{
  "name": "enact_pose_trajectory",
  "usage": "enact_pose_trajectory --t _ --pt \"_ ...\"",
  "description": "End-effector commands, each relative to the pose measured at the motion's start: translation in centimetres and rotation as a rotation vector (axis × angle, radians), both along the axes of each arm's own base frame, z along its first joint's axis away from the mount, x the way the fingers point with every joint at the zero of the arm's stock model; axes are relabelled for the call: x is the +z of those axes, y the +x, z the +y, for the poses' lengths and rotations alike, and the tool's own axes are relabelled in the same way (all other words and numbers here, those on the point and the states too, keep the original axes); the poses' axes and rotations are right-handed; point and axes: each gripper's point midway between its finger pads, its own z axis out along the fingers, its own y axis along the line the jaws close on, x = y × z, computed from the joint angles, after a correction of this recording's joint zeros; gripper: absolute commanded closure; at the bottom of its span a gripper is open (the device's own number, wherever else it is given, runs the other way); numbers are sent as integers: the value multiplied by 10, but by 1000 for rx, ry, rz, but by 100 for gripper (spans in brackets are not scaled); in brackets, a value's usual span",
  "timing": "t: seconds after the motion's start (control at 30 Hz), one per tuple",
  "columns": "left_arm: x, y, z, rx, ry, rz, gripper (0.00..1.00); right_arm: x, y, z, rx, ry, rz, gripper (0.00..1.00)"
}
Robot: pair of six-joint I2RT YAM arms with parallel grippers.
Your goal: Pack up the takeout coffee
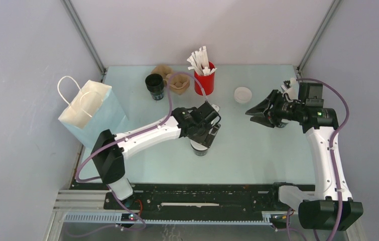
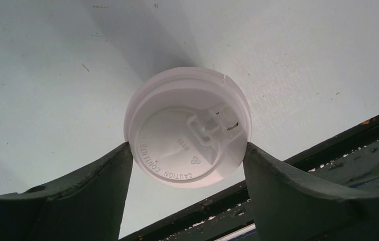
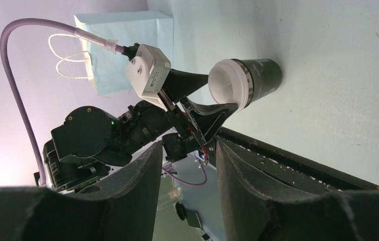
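Observation:
The takeout coffee [image 1: 200,149], a small dark cup with a round white lid [image 2: 187,128], stands upright on the table in the middle. My left gripper [image 1: 203,141] comes down over it, one fingertip against each side of the lid rim [image 2: 187,146]. The right wrist view shows the same grip at the lid from the side, with the cup body [image 3: 260,80] resting on the table. My right gripper [image 1: 250,115] hovers at the right of the table, pointing left toward the cup. Its fingers [image 3: 142,191] stand apart with nothing between them.
A light blue paper bag [image 1: 92,113] with white handles stands at the left. Along the back are a lidless black cup [image 1: 154,85], brown paper sleeves [image 1: 176,81] and a red holder [image 1: 204,83] full of white sticks. A loose white lid [image 1: 243,94] lies near the right gripper.

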Motion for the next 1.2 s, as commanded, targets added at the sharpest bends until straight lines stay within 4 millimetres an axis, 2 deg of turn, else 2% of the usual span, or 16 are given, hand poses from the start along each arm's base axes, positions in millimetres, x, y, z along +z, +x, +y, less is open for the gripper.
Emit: enact_pose_trajectory --t 0.0,0.63,1.17 --pt "14 8 -6 -14 -7 -49 19 5 -2 0 4 -1 -42 48" --pt "-4 9 -1 -13 37 -37 18 4 -1 0 7 0 -42 48" --pt "-7 8 -2 -21 44 -26 15 1 0 1 7 5 -35 48"
